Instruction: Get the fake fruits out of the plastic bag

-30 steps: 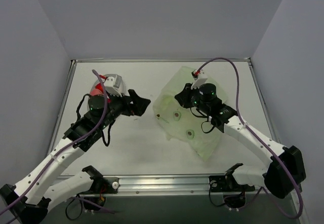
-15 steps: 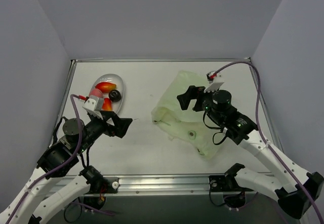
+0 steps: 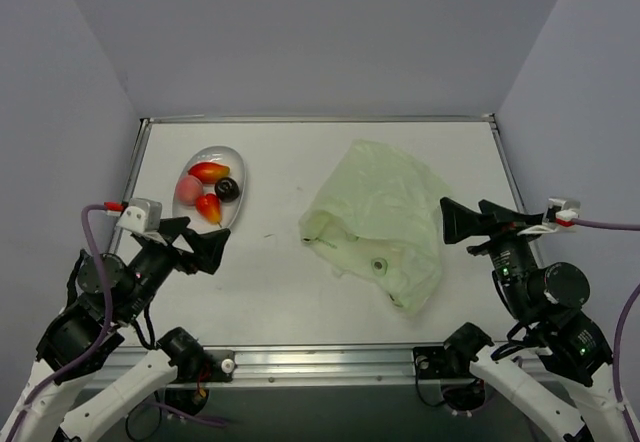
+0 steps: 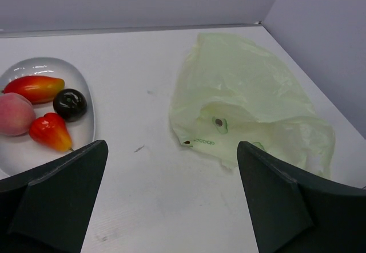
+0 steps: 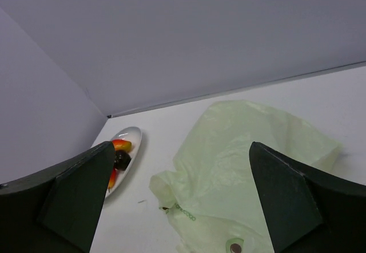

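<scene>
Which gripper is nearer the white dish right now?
Left. The left gripper hovers open just on the near side of the white dish; the right gripper, also open, is beyond the plastic bag, on the opposite side.

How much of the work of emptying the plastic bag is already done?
Done: four fake fruits lie in the white dish. In hand: nothing; the left gripper and right gripper are open, apart from the plastic bag. Left: probably nothing, since the bag lies flat and no fruit shape shows in it.
</scene>
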`<state>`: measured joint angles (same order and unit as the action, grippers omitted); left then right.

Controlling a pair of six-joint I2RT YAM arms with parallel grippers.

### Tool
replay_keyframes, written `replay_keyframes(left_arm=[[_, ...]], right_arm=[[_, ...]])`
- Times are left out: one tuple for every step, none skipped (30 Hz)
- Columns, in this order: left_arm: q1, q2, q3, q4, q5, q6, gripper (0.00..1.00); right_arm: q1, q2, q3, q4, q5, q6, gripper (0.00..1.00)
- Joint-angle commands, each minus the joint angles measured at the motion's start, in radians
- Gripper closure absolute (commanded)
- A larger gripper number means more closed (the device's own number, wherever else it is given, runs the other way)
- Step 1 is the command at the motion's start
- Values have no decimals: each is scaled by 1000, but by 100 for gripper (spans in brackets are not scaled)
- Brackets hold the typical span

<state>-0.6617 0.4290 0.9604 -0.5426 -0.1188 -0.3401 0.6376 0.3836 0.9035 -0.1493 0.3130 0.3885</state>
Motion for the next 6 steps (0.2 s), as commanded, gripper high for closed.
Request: replay_keyframes(left_arm=[[-1,4,58,-2,-35,30,6],[-1,4,57,-2,-38,27,6],[-1,2,55,-2,-41,23,6],[-1,2,54,-3,-51,20,6],[-1,5,57,-3,-54,15,6],[-1,13,63,-3,-55,15,6]], right_arm=[[5,9,-11,-24,87,-28,0],[5,20,-9,-26,87,-30,0],[5,24,-11,-24,87,-31,0],[5,29,-5,-24,80,-30,0],[5,38,1,-24,77,-28,0],[5,46,12,-22,78,-27,0]])
